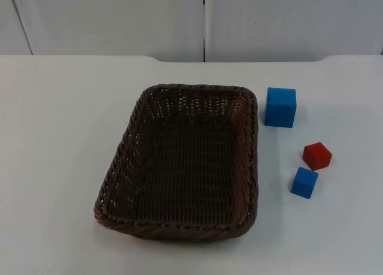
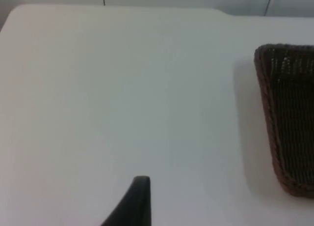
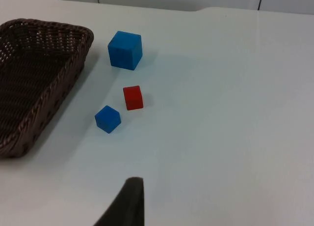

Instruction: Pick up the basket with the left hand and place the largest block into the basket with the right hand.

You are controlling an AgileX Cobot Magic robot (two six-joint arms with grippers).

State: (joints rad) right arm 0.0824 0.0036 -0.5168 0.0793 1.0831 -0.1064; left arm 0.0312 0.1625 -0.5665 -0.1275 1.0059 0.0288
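On the white table [image 1: 60, 137], a dark brown wicker basket [image 1: 185, 161] is set roughly mid-table, sitting flat with nothing inside it. Just beside its far right corner, the largest block, a big blue cube [image 1: 280, 107], is parked close to the rim but apart from it. A small red block [image 1: 316, 155] and a small blue block [image 1: 304, 182] are found a bit nearer the front, right next to each other and well clear of the basket.

From the right wrist view, all three blocks are seen on the table with the basket's side wall next to them, and the right gripper [image 3: 128, 201] is hung above bare table, short of the small blue block. The left gripper [image 2: 135, 201] is held over open table too, with the basket's corner off to one side. How wide either pincer is set can't be told, since just one black fingertip is seen for each.
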